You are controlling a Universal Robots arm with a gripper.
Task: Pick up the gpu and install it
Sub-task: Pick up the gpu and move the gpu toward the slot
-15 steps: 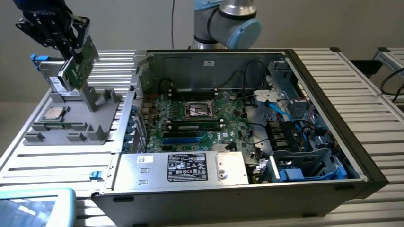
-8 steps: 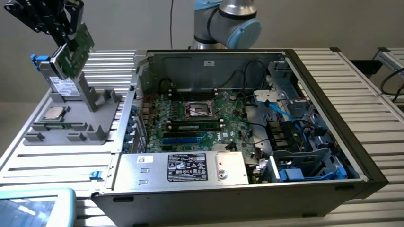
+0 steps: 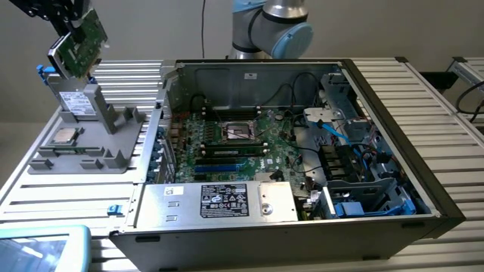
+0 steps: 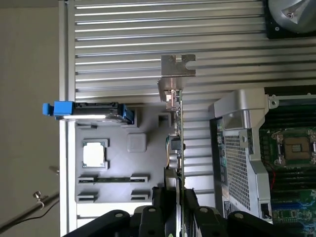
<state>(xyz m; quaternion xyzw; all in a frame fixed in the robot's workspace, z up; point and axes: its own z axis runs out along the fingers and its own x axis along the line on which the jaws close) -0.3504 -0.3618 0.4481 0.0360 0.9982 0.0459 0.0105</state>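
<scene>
The claw (image 4: 177,197) is clamped on the gpu (image 4: 177,148), pinching one thin edge so that most of the card, with its silver end bracket (image 4: 177,66), hangs out beyond the fingers. That overhang is the first worry: on so narrow a hold, the card could pivot or slip if it is swung fast or knocks anything. Just beneath the claw, the hard drive (image 3: 76,101) stands upright in the grey holder (image 3: 113,156), with the CPU chip (image 3: 64,136) lying lower and further out; a low pass could catch the bracket on the drive. Furthest from the claw is the open computer case (image 3: 393,187). Its near wall (image 3: 160,113) and the loose cables (image 3: 332,133) beside the motherboard (image 3: 234,141) could snag a tilted card, and a card held askew would likely jam at its slot
</scene>
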